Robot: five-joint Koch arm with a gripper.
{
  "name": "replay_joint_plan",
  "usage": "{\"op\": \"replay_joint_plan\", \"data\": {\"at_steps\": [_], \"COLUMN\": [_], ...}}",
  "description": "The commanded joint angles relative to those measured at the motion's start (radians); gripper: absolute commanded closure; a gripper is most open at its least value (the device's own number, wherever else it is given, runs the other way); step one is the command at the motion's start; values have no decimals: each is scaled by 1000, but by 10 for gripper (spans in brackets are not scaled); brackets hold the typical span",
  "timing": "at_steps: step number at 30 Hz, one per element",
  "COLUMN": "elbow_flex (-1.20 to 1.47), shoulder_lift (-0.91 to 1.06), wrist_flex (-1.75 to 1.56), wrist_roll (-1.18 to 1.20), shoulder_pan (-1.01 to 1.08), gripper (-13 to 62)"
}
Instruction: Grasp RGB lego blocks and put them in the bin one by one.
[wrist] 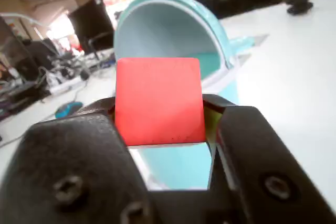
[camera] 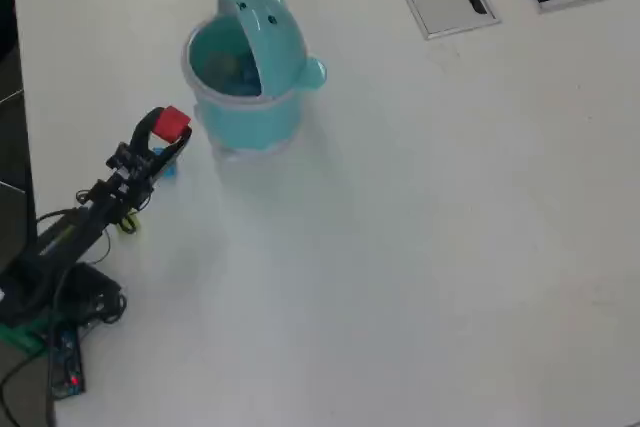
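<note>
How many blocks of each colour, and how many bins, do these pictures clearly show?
red block: 1
bin: 1
other blocks: 0 clearly seen
Total: 2

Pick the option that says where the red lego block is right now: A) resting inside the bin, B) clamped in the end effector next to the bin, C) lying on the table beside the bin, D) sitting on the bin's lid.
B: the red lego block sits clamped between the jaws of the end effector, just outside the rim of the teal bin with its lid open.
</note>
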Motion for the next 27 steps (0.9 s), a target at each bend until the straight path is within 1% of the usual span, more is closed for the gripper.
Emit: {"op": "replay_joint_plan", "data": {"at_steps": [1, 5, 6, 9, 11, 15, 17, 27], "elbow_flex": [-175, -241, -302, -400, -505, -604, -692, -873], "shoulder_lift": [-49, -100, -158, -262, -370, -453, -532, -672], "wrist_flex": [25, 57, 83, 74, 54, 55, 52, 46], "wrist_roll": [-71, -137, -189, -201, -199, -199, -199, -201], "shoulder_pan": [-21, -28, -46, -52, -52, -54, -54, -52], "gripper": [416, 417, 440, 440, 440, 441, 441, 440]}}
